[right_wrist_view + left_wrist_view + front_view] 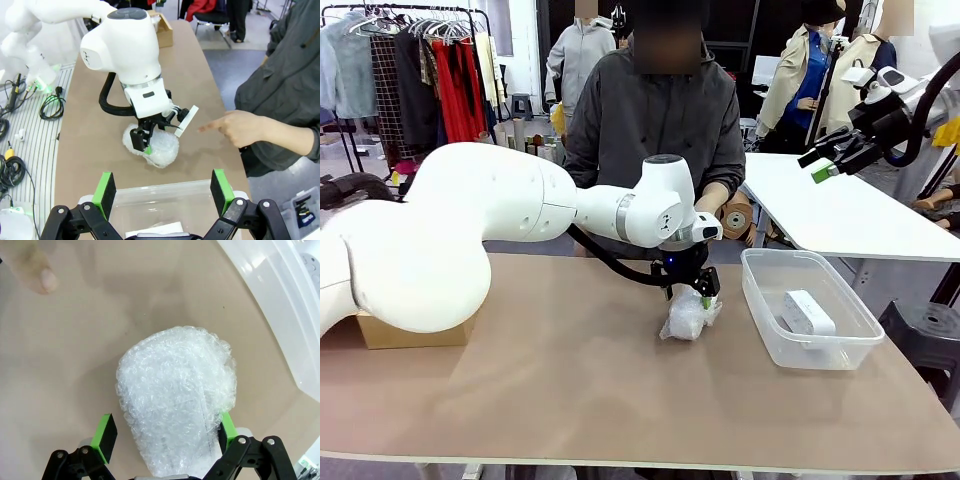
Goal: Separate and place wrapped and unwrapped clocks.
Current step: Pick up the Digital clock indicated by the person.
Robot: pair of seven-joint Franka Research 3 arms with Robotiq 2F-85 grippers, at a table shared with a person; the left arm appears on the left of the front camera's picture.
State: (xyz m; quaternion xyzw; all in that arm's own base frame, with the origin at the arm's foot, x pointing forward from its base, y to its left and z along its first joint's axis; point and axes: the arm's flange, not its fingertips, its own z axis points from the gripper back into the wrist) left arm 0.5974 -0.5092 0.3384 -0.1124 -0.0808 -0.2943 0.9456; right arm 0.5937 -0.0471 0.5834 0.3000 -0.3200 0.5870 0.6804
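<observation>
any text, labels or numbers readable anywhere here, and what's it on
No text can be read in any view.
Clear plastic tub: small dark marks show through its wall in the left wrist view, too blurred to read.
Unwrapped clock in the tub: no legible print.
Wrapped clock between the open left gripper's fingers: plain bubble wrap, no label visible.

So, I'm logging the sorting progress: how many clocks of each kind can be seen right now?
Wrapped clock: 1, on the table between the left gripper fingers
Unwrapped clock: 1, in the clear tub
Total: 2
</observation>
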